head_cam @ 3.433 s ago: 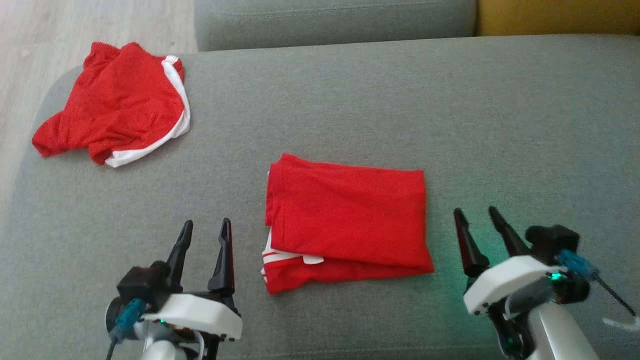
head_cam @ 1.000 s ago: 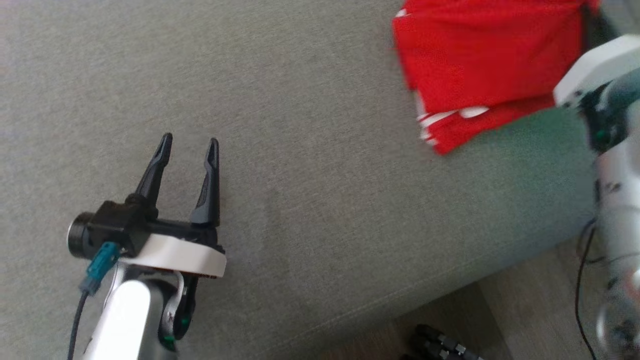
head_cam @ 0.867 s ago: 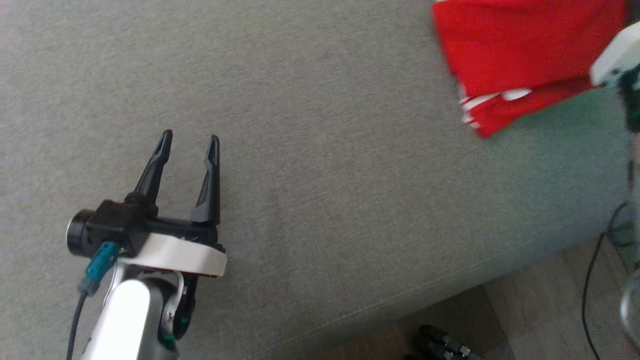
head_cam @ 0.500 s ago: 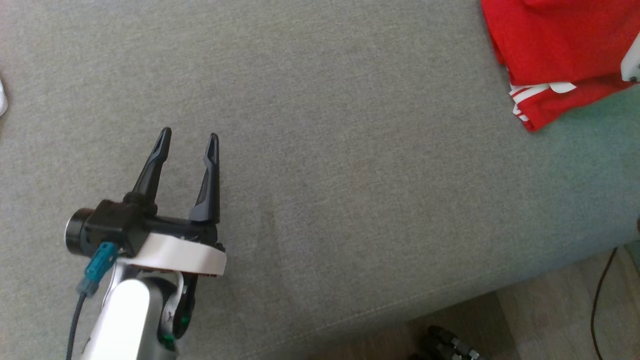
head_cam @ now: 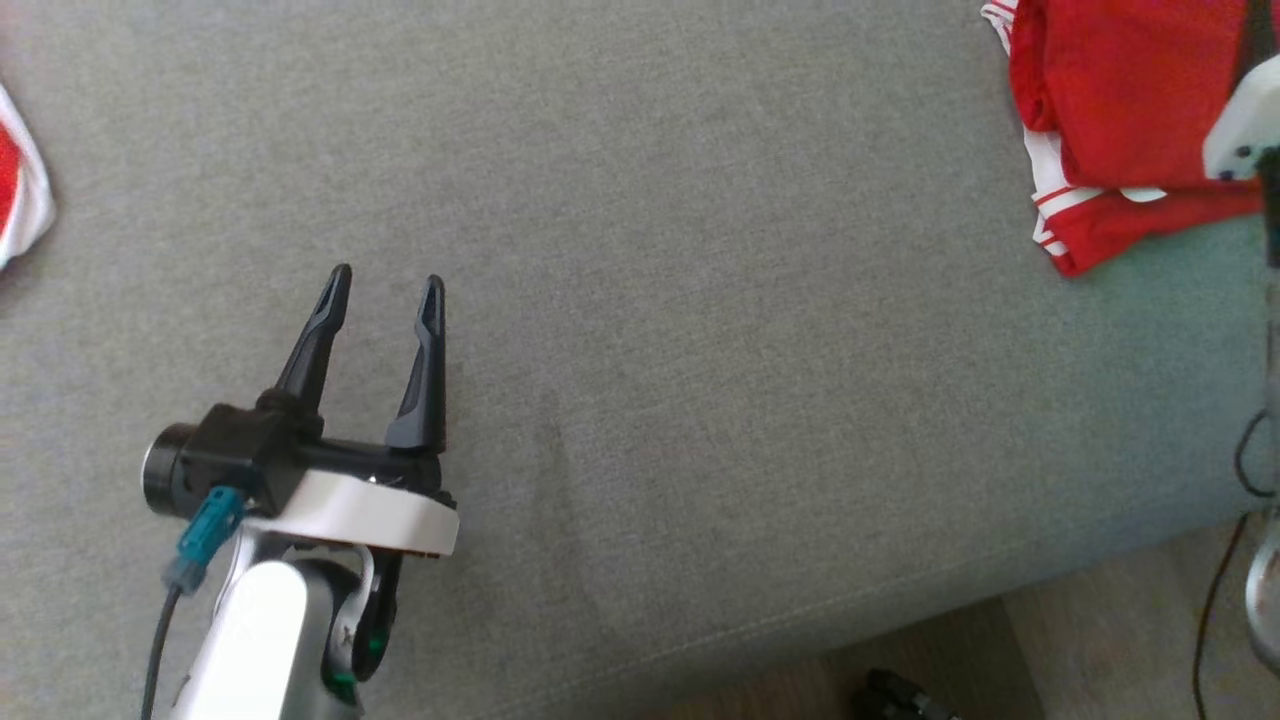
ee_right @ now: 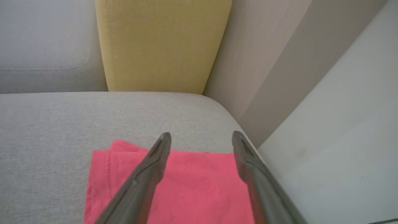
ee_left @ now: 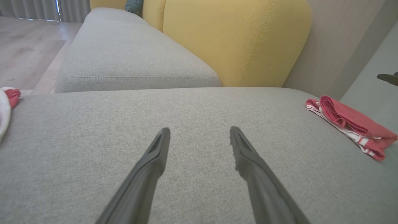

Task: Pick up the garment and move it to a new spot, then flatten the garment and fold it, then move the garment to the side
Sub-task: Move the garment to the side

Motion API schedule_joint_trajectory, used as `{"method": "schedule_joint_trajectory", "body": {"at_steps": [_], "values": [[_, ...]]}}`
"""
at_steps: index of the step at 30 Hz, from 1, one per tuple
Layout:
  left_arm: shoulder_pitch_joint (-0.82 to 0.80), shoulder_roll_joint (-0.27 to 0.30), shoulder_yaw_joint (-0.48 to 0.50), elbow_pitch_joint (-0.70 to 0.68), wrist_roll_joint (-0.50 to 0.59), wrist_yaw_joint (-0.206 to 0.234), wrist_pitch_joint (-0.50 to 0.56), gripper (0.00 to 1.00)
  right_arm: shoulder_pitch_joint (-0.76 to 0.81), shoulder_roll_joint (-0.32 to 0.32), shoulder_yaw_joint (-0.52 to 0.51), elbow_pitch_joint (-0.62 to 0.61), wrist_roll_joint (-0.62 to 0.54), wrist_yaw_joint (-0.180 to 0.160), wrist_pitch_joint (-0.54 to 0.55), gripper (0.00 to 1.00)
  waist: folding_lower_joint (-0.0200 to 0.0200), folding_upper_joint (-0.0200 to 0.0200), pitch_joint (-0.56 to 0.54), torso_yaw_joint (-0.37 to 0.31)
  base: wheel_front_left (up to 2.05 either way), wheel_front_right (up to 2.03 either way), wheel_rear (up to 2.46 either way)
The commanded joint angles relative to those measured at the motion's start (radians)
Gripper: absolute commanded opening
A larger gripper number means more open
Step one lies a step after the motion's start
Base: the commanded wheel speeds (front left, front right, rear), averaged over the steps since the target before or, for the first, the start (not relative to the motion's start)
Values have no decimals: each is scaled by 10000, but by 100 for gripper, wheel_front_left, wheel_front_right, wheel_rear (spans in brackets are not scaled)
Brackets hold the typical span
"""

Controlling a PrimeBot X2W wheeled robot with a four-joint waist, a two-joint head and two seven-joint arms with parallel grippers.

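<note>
Grey sofa [head_cam: 700, 300]: one folded garment [head_cam: 1120, 90], maybe a second cloth [head_cam: 25, 200]; left gripper [head_cam: 386, 278], right gripper [ee_right: 201, 133] wide

Sofa seat [head_cam: 700, 300]: grey woven cloth, wide and flat.
Second garment [head_cam: 22, 200]: red with white trim, at the left end of the seat, cut by the picture edge.
Further cushion [ee_left: 133, 59]: grey, just behind the far edge of the seat.
Yellow backrest [ee_left: 236, 40]: upright, behind the far right part of the seat.
Floor [head_cam: 1120, 640]: pale wood boards below the seat's front edge.
Dark object [head_cam: 900, 698]: on the floor near that front edge; too little visible to name.
Wall [ee_right: 264, 62]: beige, beside the seat's right end.
Curtains [ee_left: 37, 7]: grey, far behind.
</note>
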State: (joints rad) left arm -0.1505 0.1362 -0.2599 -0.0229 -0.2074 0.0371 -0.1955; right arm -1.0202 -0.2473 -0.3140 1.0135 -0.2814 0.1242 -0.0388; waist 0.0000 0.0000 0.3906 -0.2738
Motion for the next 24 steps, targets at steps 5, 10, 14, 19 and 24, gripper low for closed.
{"method": "schedule_joint_trajectory", "body": {"at_steps": [5,10,14,19,24], "values": [[-265,-71,272,-15,-260,106,-246,100,-85,251,433,-71,382,65,-733,100,0,0,-597,260,0,0,0],[-213,-226,450,520,-551,153,-453,100,303,664,959,23,995,65,-1425,100,0,0,-1366,557,0,0,0],[-117,-362,617,1107,-739,238,-574,100,881,1215,1593,-116,1640,65,-1831,100,0,0,-2013,803,0,0,0],[108,-516,729,1726,-848,339,-642,100,2075,1650,2592,-853,2511,65,-2117,100,0,0,-2723,1220,0,0,0],[424,-647,875,1933,-861,535,-658,100,3714,1858,3237,-2312,3354,65,-2193,100,0,0,-3214,1679,0,0,0]]}}
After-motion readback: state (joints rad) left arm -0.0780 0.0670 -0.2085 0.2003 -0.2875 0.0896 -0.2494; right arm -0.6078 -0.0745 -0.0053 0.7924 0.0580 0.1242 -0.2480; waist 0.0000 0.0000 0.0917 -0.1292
